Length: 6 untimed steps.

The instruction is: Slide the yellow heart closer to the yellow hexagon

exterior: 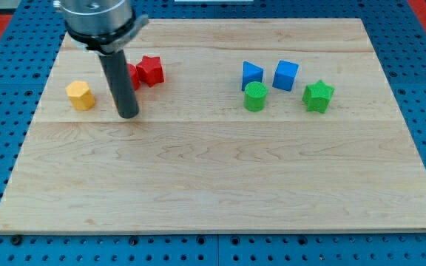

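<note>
although the yellow heart cannot be seen anywhere, my tip (127,113) rests just right of the yellow hexagon (80,95), holding nothing, having no claw. such small blocks likely slide light, stiff; push a flat side.

my tip (127,114) | right of yellow hexagon (80,95) | below red star (151,70)

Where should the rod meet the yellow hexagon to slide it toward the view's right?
No gripping: press my tip against the upright yellow hexagon's left wall, centred so it won't spin, coming from the view's left. My tip now stands apart on its right.
</note>
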Each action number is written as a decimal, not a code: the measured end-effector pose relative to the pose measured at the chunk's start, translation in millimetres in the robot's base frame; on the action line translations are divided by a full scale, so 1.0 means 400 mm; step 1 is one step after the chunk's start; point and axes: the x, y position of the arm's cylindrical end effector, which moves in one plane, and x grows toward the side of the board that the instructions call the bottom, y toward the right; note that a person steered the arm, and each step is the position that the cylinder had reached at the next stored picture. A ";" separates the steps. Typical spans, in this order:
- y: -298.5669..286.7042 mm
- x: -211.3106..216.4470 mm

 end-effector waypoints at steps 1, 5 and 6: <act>0.138 -0.025; -0.134 -0.095; -0.022 -0.095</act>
